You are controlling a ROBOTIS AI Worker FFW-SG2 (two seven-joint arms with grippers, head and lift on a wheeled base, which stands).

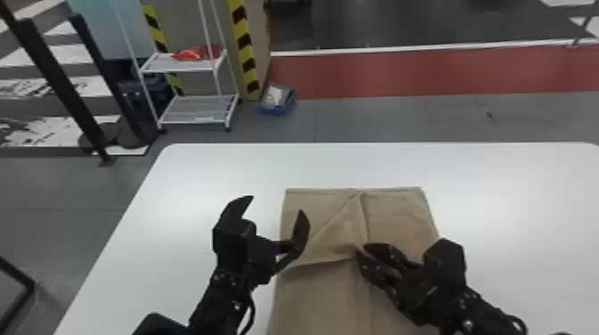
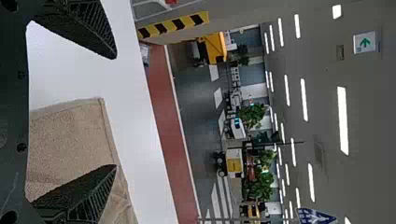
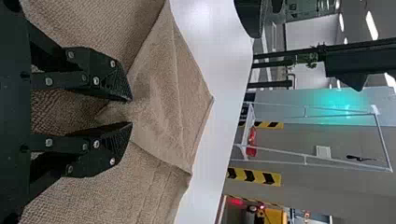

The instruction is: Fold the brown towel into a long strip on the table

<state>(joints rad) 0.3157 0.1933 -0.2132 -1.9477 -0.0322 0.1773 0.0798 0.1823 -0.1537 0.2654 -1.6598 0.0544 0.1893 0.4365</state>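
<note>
My left gripper (image 1: 277, 206) stands open over the left side of the brown towel (image 1: 321, 294), one finger above the white table and the other over the cloth. In the left wrist view the white table and a corner of the towel show between the fingertips of the left gripper (image 2: 115, 112); the towel (image 2: 70, 140) is not gripped. Near the towel's middle, my right gripper (image 1: 360, 251) is closing on a gathered fold. The right wrist view shows the right gripper (image 3: 131, 112) closing on a bunch of the towel (image 3: 163, 88), whose far part has a diagonal, folded-over flap.
The white table (image 1: 200, 173) extends to both sides of the towel and beyond its far edge. Behind it on the floor stand a white shelf rack (image 1: 196, 109) and a blue bin (image 1: 278, 107). Dark posts (image 1: 67, 89) rise at the far left.
</note>
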